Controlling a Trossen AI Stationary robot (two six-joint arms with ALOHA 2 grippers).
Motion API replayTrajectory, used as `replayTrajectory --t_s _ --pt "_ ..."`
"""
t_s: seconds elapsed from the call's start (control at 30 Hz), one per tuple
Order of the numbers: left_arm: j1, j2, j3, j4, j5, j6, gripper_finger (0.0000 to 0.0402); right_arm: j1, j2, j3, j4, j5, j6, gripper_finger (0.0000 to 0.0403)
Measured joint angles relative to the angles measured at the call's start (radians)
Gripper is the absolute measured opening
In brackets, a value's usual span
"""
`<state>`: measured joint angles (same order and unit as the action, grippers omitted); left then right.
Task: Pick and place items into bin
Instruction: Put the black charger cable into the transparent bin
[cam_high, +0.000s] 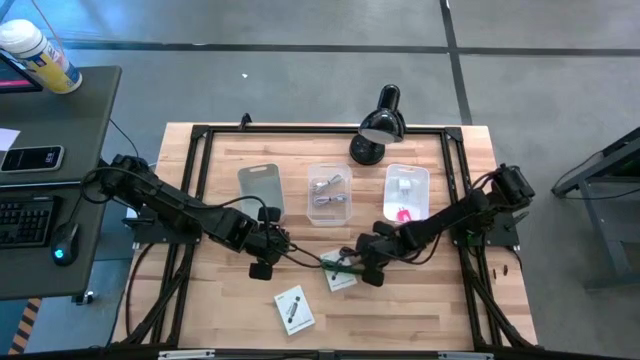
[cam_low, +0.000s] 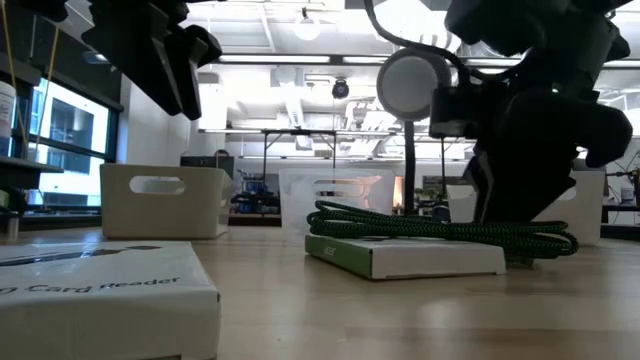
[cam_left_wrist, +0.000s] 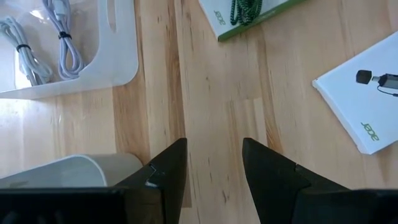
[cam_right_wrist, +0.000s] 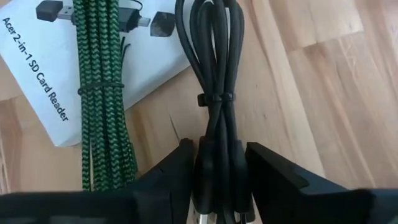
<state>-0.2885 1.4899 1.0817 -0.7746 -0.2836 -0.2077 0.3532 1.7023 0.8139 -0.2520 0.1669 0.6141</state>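
Observation:
A black cable bundle (cam_right_wrist: 217, 74) lies on the wooden table beside a green braided cable (cam_right_wrist: 99, 93). The green cable rests on a white card box (cam_right_wrist: 37, 68) near the table's middle (cam_high: 342, 280). My right gripper (cam_right_wrist: 217, 155) is low over the black cable's near end, slanting down, its fingers open and close on either side of the bundle. My left gripper (cam_high: 280, 248) hangs open and empty (cam_left_wrist: 214, 162) above bare wood. A second white card box (cam_high: 294, 308) lies flat near the front edge. My right gripper has the black cable's end (cam_right_wrist: 217, 146) between its two fingers, which lie along the bundle's sides. Whether the fingers touch it I cannot tell. The cable lies slack on the table.
Three bins stand in a row farther back: a greyish one (cam_high: 262, 188), a clear one (cam_high: 330, 192) holding pale cables, and a white one (cam_high: 406, 192) holding a white block and a pink piece. A black desk lamp (cam_high: 378, 125) stands behind them.

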Motion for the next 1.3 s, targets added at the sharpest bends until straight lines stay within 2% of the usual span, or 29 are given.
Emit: replayTrajectory --t_s 0.23,0.43,0.6,0.83,1.1,1.3 --pt "0.0 0.0 0.0 0.013 0.0 0.0 0.0143 0.0 0.0 0.0 0.007 0.005 0.014 0.0089" --pt "0.0 0.0 0.0 0.015 0.001 0.0 0.0143 0.0 0.0 0.0 0.037 0.019 0.021 0.0089" --pt "0.0 0.0 0.0 0.015 0.001 0.0 0.0143 0.0 -0.004 0.0 0.037 0.023 0.044 0.0109" --pt "0.0 0.0 0.0 0.014 0.001 0.017 0.0143 0.0 -0.033 0.001 0.035 0.021 0.036 0.0095" --pt "0.0 0.0 0.0 0.014 -0.021 0.02 0.0143 -0.001 -0.035 0.001 0.031 0.014 0.04 0.013" --pt "0.0 0.0 0.0 0.014 -0.024 0.022 0.0143 -0.001 -0.035 0.001 0.031 0.014 0.04 0.0123"
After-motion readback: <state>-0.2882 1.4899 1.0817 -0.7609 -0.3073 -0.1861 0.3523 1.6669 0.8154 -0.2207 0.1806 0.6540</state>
